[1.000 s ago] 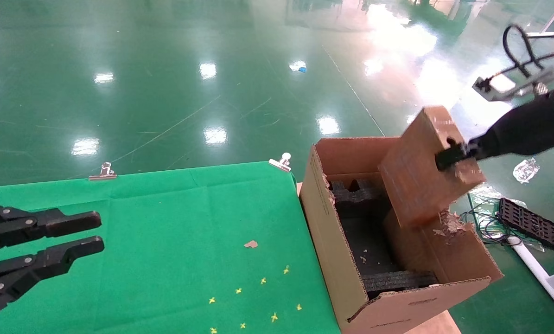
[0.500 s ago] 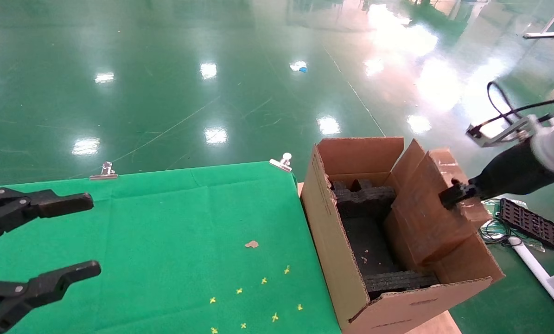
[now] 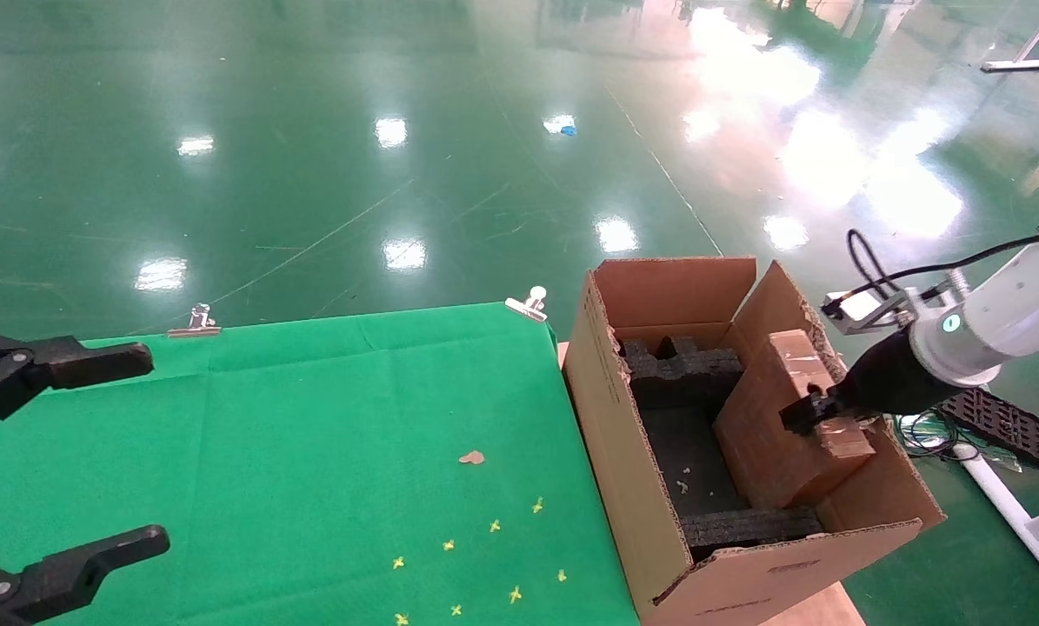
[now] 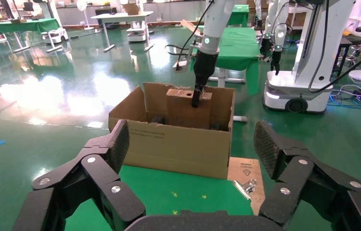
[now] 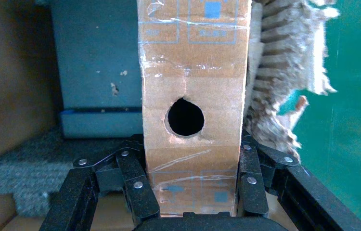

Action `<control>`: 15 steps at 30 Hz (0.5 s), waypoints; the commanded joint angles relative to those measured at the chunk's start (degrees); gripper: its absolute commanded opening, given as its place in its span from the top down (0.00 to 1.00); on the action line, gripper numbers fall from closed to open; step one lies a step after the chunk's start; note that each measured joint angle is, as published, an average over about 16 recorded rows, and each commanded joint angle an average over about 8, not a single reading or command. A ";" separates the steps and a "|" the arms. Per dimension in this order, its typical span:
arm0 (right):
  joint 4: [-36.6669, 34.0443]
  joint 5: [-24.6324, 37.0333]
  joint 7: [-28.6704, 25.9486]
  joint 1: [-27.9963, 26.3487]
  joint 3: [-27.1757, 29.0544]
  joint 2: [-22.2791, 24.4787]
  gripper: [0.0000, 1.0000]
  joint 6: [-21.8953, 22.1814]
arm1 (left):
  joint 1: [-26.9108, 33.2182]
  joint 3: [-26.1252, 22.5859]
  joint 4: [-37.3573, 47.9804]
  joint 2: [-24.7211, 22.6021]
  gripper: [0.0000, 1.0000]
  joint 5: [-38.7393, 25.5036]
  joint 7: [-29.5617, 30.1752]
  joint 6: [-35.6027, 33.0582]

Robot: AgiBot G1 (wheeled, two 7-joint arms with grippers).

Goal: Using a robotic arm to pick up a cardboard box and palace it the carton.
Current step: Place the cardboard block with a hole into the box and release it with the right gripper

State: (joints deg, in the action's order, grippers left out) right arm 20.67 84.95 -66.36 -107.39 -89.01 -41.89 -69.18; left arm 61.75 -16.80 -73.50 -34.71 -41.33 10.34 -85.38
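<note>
right gripper (image 3: 810,413): clamping the cardboard box (image 3: 775,426) by its narrow holed face, fingers pinching both sides (tight squeeze)
box: dropping from above the carton (image 3: 641,487) to partway inside it, against the carton's torn right flap
left gripper (image 3: 58,469): spreading wider, idling over the green cloth (image 3: 328,435) left of the carton
meaning: probably nearly placed, release coming next
</note>
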 commanded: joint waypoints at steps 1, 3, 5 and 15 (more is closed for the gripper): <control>-1.09 -0.48 0.67 1.29 0.19 -0.78 1.00 1.10 | 0.00 -0.01 0.00 0.00 0.00 0.00 0.00 0.00; -2.09 -0.88 1.21 2.09 0.38 -1.27 1.00 1.79 | 0.00 -0.01 0.00 0.01 0.00 0.01 -0.01 0.01; -2.99 -1.14 1.81 2.67 0.52 -1.68 1.00 2.31 | 0.00 -0.02 0.00 0.01 0.00 0.01 -0.01 0.01; -7.21 -2.25 4.74 3.03 1.06 -3.00 0.00 1.10 | 0.01 -0.05 0.00 0.02 0.00 0.04 -0.03 0.02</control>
State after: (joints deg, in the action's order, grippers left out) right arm 13.49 82.94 -61.74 -104.38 -88.08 -44.99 -67.87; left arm 61.76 -16.85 -73.50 -34.69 -41.30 10.31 -85.36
